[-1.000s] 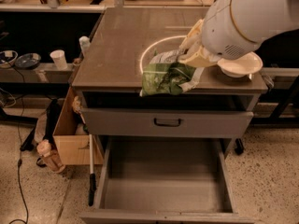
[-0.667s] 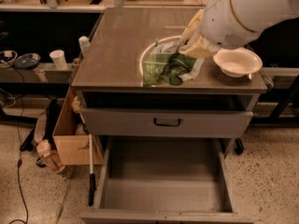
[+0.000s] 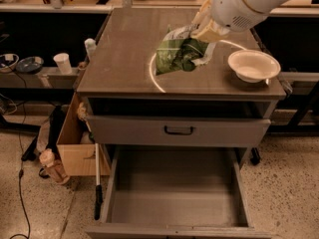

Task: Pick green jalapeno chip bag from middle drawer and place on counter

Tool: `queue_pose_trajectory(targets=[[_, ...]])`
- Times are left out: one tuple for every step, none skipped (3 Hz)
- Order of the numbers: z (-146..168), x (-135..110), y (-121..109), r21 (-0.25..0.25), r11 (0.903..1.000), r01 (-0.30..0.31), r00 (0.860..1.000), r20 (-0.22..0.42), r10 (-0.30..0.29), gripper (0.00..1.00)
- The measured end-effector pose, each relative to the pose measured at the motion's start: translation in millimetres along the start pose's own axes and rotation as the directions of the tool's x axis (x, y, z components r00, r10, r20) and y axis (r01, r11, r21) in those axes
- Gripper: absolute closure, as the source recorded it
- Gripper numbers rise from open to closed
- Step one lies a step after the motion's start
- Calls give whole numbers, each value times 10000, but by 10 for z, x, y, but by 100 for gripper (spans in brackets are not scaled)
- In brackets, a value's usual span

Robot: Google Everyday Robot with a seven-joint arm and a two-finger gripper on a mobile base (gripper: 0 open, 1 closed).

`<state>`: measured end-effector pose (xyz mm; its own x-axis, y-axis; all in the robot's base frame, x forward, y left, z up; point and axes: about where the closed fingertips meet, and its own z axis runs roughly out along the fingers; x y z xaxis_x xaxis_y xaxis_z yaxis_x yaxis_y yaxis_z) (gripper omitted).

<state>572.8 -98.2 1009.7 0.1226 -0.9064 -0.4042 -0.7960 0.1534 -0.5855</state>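
The two-finger gripper (image 3: pixel 208 30), at the end of the white rounded arm (image 3: pixel 249 1), is positioned above the rear-right part of the flat dark grey-brown counter (image 3: pixel 124 49) and is clamped on the upper edge of the crumpled green jalapeno chip bag (image 3: pixel 180 55). The bag hangs tilted from that grip, with its lower corner at or just above the counter surface – contact cannot be confirmed. Compared with one second ago, the bag has travelled from the front edge of the counter back toward its centre and now sits inside the thin white circle arc (image 3: pixel 151 76), just beside the round white bowl (image 3: pixel 253 65) and apart from it. The arm has withdrawn upward, so the bowl is now fully exposed. The wide grey metal middle drawer (image 3: pixel 174 193) stands pulled out below with a bare floor. Assessment: extraction is complete and transport is nearly finished – the remaining step is to lower, release the bag and retract without catching the bowl
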Motion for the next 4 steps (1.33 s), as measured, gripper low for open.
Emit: queue_pose_trajectory(targets=[[217, 65, -164, 38, 10000, 0, 9999, -149, 1, 100], [448, 118, -346, 115, 9999, -109, 9995, -299, 112, 100], [671, 171, -520, 106, 9999, -21, 9988, -494, 26, 100], [709, 165, -551, 109, 9999, 4, 9988, -498, 2, 85]])
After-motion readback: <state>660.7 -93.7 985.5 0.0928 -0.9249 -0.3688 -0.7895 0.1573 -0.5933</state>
